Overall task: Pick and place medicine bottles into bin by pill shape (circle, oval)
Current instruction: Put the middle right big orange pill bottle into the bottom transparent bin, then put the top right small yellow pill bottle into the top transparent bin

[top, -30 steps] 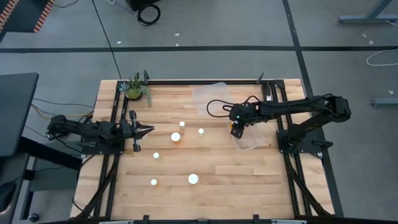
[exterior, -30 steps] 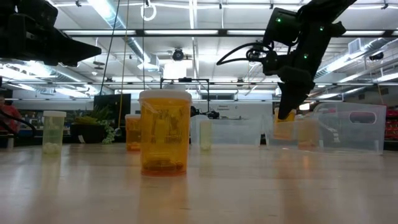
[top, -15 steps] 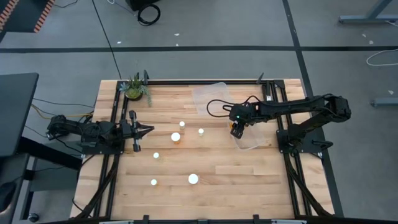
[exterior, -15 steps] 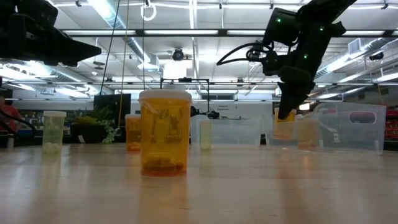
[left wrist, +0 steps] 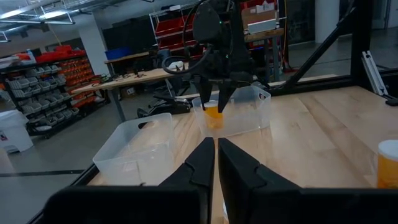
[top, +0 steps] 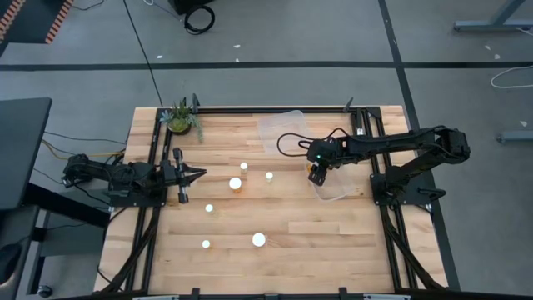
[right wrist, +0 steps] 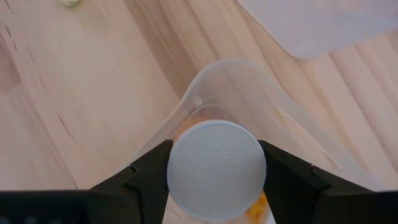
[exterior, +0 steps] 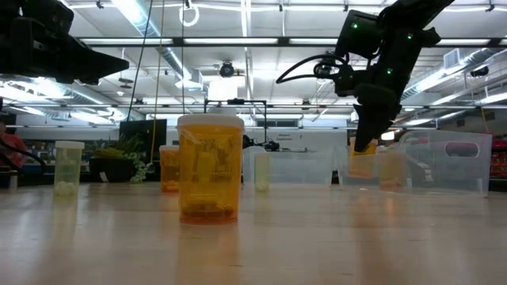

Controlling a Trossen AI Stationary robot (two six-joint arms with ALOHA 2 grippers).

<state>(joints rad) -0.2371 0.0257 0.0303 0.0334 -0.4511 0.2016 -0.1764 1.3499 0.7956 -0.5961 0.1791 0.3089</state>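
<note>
Medicine bottle (right wrist: pixel 216 162) upright, cap up, clamped in right gripper (right wrist: pixel 214 171) over clear bin (top: pixel 333 188) corner; left gripper (left wrist: pixel 216 163) closed, empty.

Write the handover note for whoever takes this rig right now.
Right gripper: shut on a capped bottle, held over the corner of the nearer clear bin.
Left gripper: fingers shut, empty, parked at the table's left side.
Done: one amber bottle resting in the nearer bin; second bin lies beyond.
Left: release this bottle, then sort six bottles on the table, such as the large one.
</note>
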